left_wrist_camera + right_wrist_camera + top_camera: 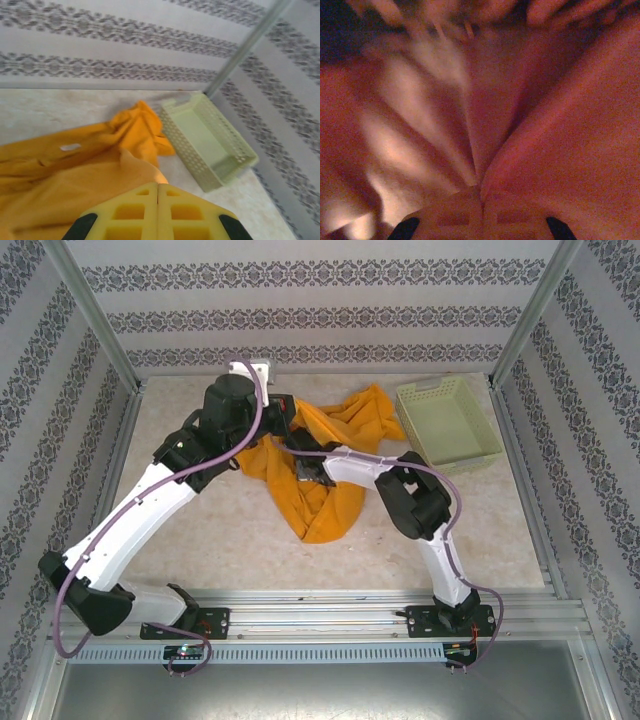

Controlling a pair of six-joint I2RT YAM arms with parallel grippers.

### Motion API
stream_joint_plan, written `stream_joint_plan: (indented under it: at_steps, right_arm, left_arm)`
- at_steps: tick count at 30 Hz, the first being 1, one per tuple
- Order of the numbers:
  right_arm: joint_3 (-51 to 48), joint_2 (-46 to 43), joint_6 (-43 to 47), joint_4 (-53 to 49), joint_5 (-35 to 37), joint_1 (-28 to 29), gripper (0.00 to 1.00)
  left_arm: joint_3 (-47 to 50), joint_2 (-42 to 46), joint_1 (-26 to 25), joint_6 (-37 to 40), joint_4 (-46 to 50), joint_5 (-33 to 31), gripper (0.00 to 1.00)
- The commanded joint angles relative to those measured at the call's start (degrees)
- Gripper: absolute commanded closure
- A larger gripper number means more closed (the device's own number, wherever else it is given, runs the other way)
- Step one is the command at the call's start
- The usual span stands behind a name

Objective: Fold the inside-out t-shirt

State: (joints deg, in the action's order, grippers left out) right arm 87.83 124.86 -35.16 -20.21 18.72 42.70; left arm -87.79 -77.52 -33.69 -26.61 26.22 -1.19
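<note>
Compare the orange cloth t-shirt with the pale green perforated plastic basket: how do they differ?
The orange cloth t-shirt is soft and lies crumpled; the pale green perforated plastic basket is rigid and keeps its rectangular shape. The t-shirt lies mid-table, the basket at the far right corner. Both rest on the beige table.

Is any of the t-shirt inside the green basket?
No: in the left wrist view the green basket has nothing orange inside, and the t-shirt lies outside it, alongside one wall.

No writing, brand or number can be read anywhere. A small white tag (70,147) lies on the orange t-shirt (60,185), left of the left wrist view, too blurred to read.
</note>
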Motion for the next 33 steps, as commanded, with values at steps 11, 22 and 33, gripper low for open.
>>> stream_joint_plan:
  at_steps: [11,22,33]
  right_arm:
    - [-32.12,-26.19,16.53,27.38,-3.60,12.34,1.00]
    - [-45.29,-53.87,23.27,32.31,-5.48,14.43,1.00]
    - [-55.18,-62.18,17.52,32.06,-6.19,8.56,1.00]
  left_arm:
    - [-6.35,-18.68,18.78,-1.77,5.22,-1.10,1.00]
    - [-12.78,-40.02,25.41,-4.99,15.26,-11.38,1.00]
    - [-3.42,-35.77,28.00,-4.09,16.71,-6.10,0.97]
